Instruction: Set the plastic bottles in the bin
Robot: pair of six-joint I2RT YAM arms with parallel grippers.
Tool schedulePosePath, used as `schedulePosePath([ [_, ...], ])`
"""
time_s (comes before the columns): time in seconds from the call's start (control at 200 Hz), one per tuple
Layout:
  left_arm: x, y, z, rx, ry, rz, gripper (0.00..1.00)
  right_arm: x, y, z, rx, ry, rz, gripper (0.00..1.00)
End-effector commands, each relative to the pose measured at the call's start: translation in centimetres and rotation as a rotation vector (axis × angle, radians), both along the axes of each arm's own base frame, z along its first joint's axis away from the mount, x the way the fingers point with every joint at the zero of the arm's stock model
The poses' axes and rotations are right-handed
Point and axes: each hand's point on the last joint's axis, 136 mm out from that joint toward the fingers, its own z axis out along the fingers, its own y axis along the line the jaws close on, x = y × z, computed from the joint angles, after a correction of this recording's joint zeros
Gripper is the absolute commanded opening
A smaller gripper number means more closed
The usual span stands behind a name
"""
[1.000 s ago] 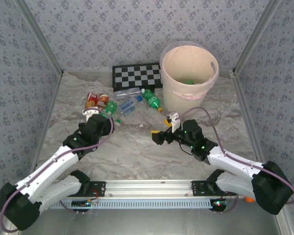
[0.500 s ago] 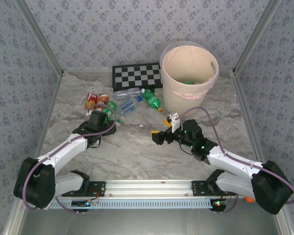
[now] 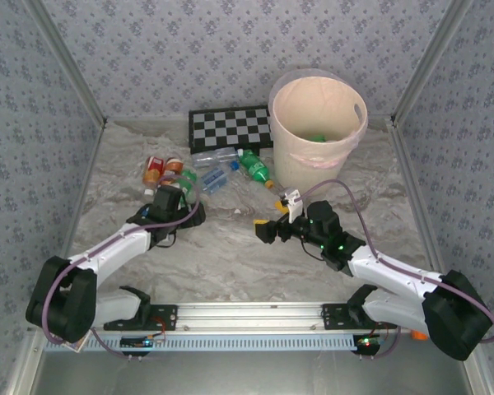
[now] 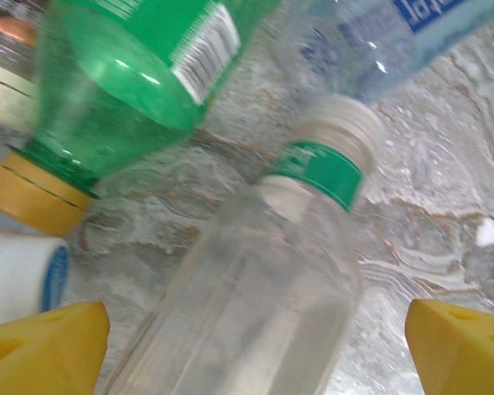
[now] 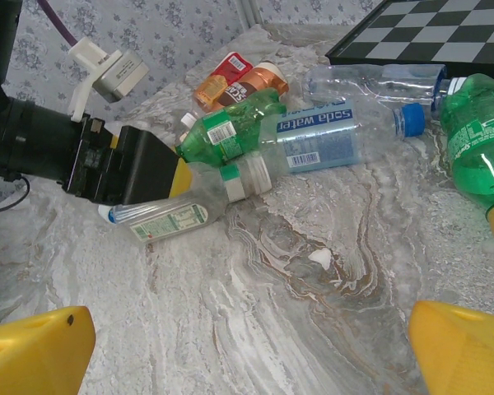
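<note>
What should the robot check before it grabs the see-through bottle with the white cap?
1. Left gripper open: ok, jaws stand wide.
2. Clear bottle lined up: ok, it lies between the yellow fingers, with a gap on each side.
3. Neighbours out of the way: not ok, the green bottle has its yellow cap right beside one finger.
4. Right gripper free: ok, open and empty above the table.
5. Bin ready: ok, upright, top open, lots of room inside.
</note>
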Motion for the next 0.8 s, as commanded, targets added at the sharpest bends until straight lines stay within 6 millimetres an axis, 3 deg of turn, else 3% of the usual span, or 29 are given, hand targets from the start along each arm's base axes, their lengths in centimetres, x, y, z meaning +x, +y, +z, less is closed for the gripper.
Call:
schedulePosePath([
  [0.0, -0.8, -2.0, 0.2, -0.055, 0.000, -0.060, 0.91, 0.1, -0.4, 0.1, 0.011, 0.006, -0.023, 1.00],
  [0.165, -1.7, -3.4, -0.8, -0.003, 0.027, -0.118, 0.88, 0.2, -0.4, 0.0, 0.008, 0.008, -0.029, 1.00],
  [0.33, -1.9, -1.7, -2.8, 0.182, 0.098, -0.059, 0.84, 0.3, -0.5, 0.0, 0.006, 0.008, -0.034, 1.00],
  [0.445, -1.8, -2.1, -3.8, 0.195, 0.133, -0.043, 0.84, 0.3, -0.5, 0.1, 0.007, 0.007, -0.035, 0.99],
  [0.65, -1.1, -3.0, -4.2, 0.253, 0.141, -0.032, 0.84, 0.3, -0.5, 0.0, 0.002, 0.008, -0.035, 0.99],
  [0.8, -0.9, -2.9, -4.5, 0.303, 0.147, -0.029, 0.77, 0.3, -0.5, 0.0, -0.002, 0.007, -0.038, 1.00],
])
